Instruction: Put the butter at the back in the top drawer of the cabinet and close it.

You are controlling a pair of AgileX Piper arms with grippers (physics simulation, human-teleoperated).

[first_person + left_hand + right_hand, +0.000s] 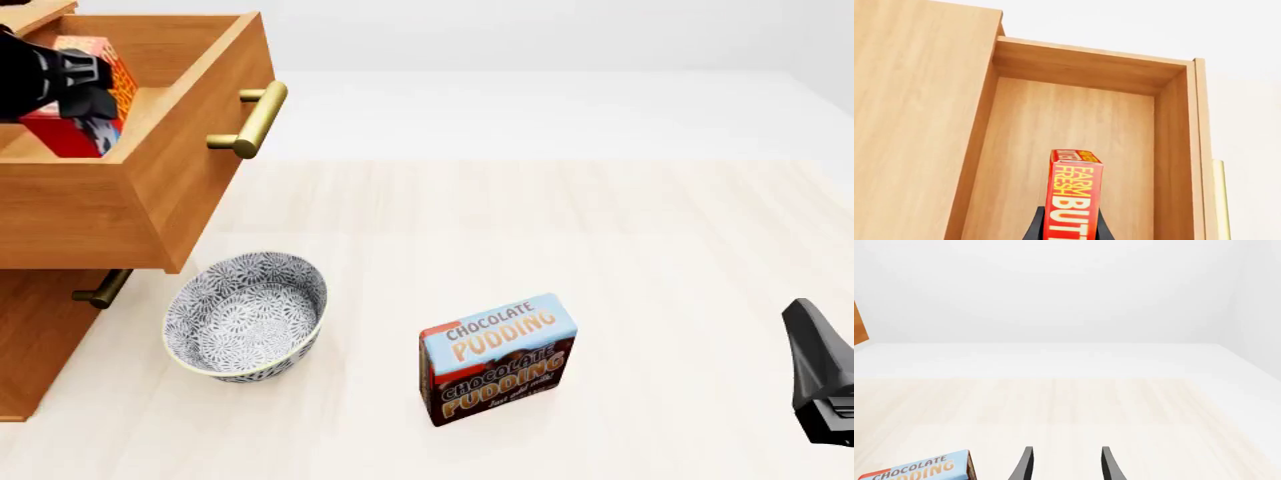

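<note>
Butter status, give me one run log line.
left gripper: holds butter over open top drawer | right gripper: open, idle

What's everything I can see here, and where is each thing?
cabinet: one, light brown wood, at the table's left edge.
top drawer: one, light wood with a brass bar handle, pulled open.
butter: one, red box with orange panel, held over the open drawer.
bowl: one, grey-and-white patterned, on the table in front of the cabinet.
Chocolate Pudding box: one, blue and brown, standing near the table's middle.
table: one, pale wood.
left hand: black, shut on the butter.
right hand: black, open, low over the table at the right.
</note>
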